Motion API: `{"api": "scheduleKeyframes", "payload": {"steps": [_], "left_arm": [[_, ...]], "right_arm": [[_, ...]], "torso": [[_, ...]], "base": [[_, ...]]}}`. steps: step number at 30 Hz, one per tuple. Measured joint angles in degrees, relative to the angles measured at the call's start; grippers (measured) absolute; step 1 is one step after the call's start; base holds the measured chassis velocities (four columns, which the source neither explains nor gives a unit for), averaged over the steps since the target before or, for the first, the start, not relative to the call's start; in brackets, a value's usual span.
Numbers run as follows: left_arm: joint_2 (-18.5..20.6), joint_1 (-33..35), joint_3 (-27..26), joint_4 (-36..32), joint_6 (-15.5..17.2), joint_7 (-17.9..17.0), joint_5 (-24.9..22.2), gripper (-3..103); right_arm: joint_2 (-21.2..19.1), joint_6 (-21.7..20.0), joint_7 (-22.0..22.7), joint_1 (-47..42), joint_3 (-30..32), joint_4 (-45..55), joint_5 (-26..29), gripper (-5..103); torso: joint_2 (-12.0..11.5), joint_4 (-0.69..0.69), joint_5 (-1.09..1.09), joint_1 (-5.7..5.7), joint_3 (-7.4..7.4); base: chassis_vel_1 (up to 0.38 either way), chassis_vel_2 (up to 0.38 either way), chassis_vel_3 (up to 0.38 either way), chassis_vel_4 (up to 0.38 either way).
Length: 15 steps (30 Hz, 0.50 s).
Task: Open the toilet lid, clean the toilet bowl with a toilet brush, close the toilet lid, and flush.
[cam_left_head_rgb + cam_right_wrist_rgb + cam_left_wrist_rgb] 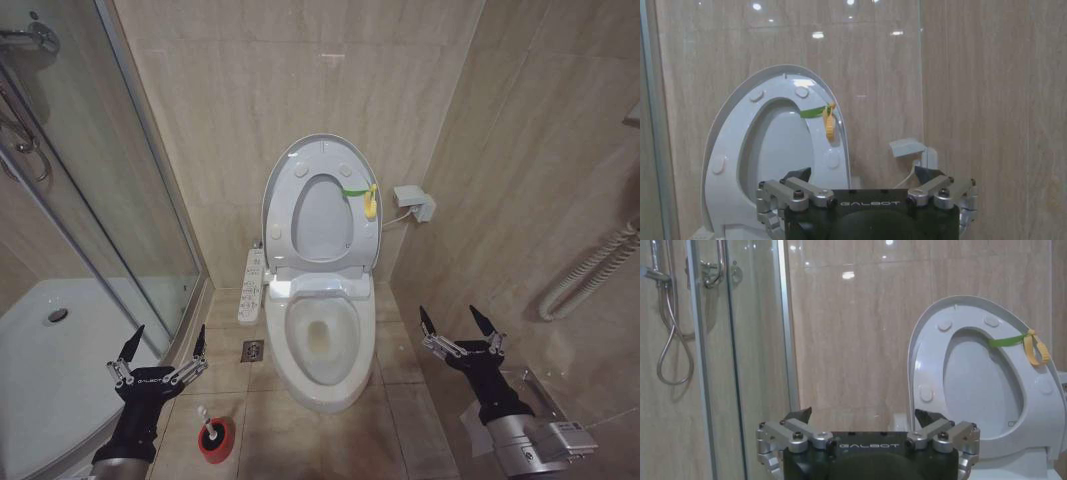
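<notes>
Red holder cup (216, 440) keeps the toilet brush (207, 424) upright beside the empty, spread-fingered left gripper (162, 348), within its reach. Centrally, the toilet lid (322, 205) leans against the wall, exposing the toilet bowl (321, 345) for scrubbing. Right gripper (457, 324) hovers empty, fingers apart, probably waiting.

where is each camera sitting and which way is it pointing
Head view: high on the robot, looking forward and down at the toilet bowl, red holder cup and both open pincers, left pincer, right pincer.
Left wrist view: behind the left pincer, facing the wall, shower glass and raised toilet lid.
Right wrist view: behind the right pincer, facing the wall.
All share the lid's yellow-green tag.
</notes>
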Motion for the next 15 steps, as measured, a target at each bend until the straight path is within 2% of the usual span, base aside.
{"api": "scheduleKeyframes", "payload": {"steps": [15], "left_arm": [[0.0, 0.0, 0.0, 0.0, 0.0, 0.0, 0.0, 100]], "right_arm": [[0.0, 0.0, 0.0, 0.0, 0.0, 0.0, 0.0, 100]], "torso": [[0.0, 0.00, 0.00, 0.00, 0.00]], "base": [[0.000, 0.000, 0.000, 0.000]]}}
